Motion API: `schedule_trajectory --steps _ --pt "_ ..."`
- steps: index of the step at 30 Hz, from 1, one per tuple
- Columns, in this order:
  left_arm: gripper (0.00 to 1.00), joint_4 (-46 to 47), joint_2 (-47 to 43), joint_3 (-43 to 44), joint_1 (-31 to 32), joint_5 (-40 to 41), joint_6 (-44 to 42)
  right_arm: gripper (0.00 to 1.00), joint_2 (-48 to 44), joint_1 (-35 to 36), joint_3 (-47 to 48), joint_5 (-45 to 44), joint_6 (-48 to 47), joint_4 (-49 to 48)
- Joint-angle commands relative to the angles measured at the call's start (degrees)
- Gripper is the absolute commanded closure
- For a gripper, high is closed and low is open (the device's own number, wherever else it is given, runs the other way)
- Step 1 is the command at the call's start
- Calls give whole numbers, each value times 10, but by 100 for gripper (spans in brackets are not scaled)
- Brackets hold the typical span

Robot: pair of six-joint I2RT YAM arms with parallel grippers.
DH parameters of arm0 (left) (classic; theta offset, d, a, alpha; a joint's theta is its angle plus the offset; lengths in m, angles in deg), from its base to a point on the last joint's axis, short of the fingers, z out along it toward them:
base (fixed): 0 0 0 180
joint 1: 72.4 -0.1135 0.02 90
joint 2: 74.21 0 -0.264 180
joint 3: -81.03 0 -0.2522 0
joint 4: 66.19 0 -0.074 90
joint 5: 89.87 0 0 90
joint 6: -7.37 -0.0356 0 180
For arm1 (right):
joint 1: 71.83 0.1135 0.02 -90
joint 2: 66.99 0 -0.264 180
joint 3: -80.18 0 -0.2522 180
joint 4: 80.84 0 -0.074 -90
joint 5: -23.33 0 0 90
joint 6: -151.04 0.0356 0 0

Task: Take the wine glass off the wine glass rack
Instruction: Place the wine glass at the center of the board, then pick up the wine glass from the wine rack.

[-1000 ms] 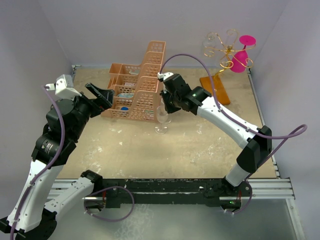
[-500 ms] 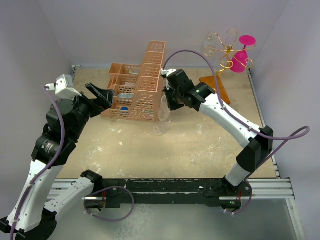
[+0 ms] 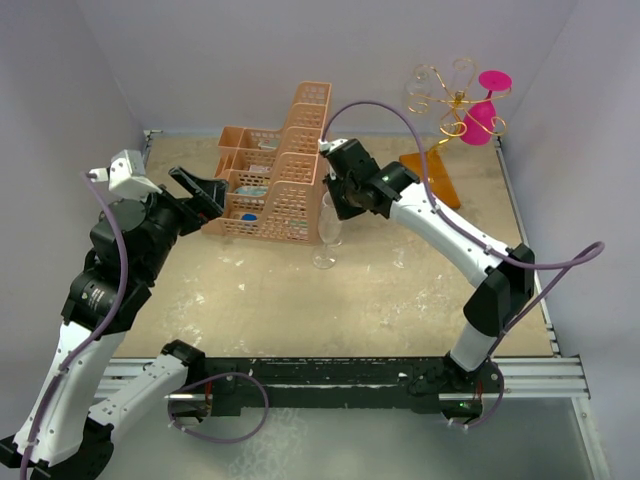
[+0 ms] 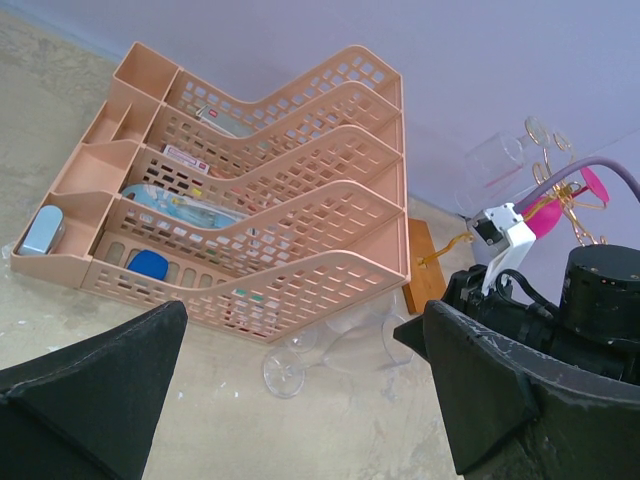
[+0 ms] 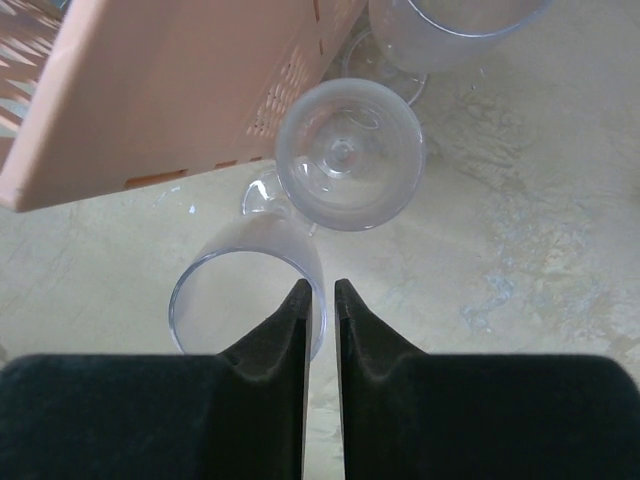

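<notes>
On the mottled beige table (image 3: 300, 310), just beside the near right corner of the peach plastic lattice basket (image 3: 275, 190), stood the clear stemmed wine glass (image 5: 250, 255), well apart from the thin gold wire wine glass rack with spiral arms and flat orange base (image 3: 456, 100) at the far right; so it was already off the rack, and the step in hand looked like set-down and release; the right gripper (image 5: 320, 288) had its black fingers almost together, clamped on the rim wall of that glass from above; could not tell if the foot sat flat on the table.

Risks: a thin rim pinch on a slick, top-heavy glass, so it could tip or roll if let go while leaning; a second clear wine glass (image 5: 348, 155) stood just beside it, bowls close, so a sideways pull on retreat could knock that one over; the basket wall close on the left could catch the bowl.

The glass looked transparent, colourless and empty, with a rounded bowl narrowing to a thin stem; hard to pick out against the pale table.

Further out: a pink wine glass (image 3: 484, 112) hung foot-up from the rack's right arm; the left gripper (image 3: 203, 192) had its jaws spread wide, holding nothing, hovering by the basket's left end.
</notes>
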Motion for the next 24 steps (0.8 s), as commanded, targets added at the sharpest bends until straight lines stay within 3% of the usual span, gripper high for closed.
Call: schedule_trajectory --steps 1,12,16,24 --pt "1 18 -4 10 -3 0 -8 80 -1 0 39 -13 -2 13" --pt "1 21 -5 12 -3 -3 -12 45 -32 0 101 33 6 10" --pt "1 21 -7 13 -4 -4 -13 36 -57 -5 137 6 19 5" --pt "1 10 -13 24 -3 -3 -36 26 -157 -120 113 -30 19 -101"
